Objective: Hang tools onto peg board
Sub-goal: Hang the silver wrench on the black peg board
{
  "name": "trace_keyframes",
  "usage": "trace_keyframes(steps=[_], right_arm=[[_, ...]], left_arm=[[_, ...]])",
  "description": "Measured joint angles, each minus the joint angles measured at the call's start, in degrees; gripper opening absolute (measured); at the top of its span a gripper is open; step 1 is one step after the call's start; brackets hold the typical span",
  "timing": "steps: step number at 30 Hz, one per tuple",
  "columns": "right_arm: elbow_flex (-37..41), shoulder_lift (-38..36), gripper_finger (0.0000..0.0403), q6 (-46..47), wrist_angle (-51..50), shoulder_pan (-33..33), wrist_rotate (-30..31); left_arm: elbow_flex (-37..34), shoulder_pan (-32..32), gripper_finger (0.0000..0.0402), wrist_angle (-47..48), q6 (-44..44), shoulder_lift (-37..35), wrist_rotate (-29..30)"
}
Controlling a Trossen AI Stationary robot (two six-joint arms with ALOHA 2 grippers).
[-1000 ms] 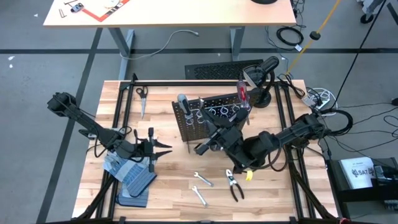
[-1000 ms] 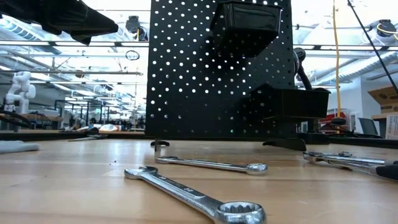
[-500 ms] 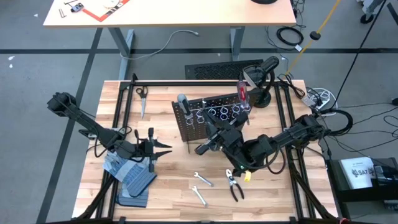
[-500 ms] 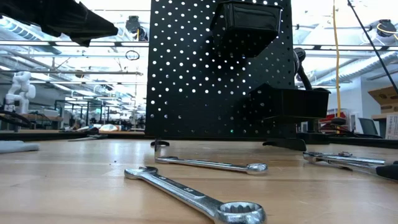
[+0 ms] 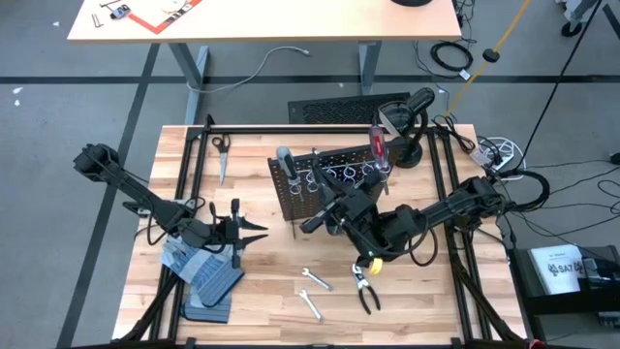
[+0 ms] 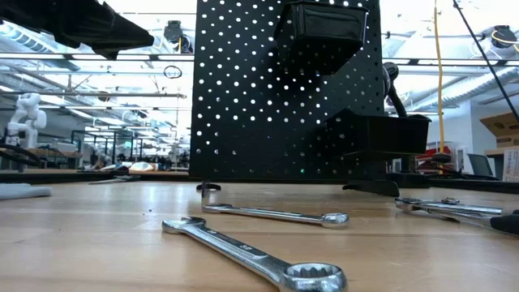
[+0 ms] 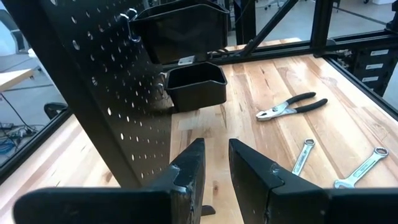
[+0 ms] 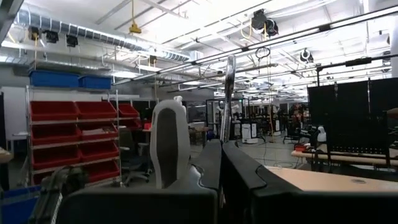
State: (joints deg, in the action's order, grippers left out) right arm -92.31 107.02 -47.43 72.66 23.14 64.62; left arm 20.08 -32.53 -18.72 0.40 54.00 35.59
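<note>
Right gripper (image 5: 312, 223) shifted left — some writing legible.

Both arms are dark, jointed, with black cables looped along their links. The left hand (image 5: 235, 231) ends in two flat black fingers (image 7: 186, 177) with angular faces. Near the right hand (image 5: 312, 229) sits a small yellow tag.

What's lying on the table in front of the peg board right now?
In front of the peg board lie two wrenches and pliers. The right gripper and its arm cover part of the table there.
</note>
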Motion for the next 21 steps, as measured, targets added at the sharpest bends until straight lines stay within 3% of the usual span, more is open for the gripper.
trace_keyframes(steps=[8, 21], right_arm=[[0.02, -0.04, 0.0, 5.17, -5.55, -0.58, 0.03], [0.02, -0.94, 0.0, 3.13, -4.32, -1.44, -0.26]], left_arm=[[0.0, -0.02, 0.0082, -0.02, 0.0, 0.0, 0.11], [0.0, -0.04, 0.0082, 0.0, 0.04, 0.0, 0.31]])
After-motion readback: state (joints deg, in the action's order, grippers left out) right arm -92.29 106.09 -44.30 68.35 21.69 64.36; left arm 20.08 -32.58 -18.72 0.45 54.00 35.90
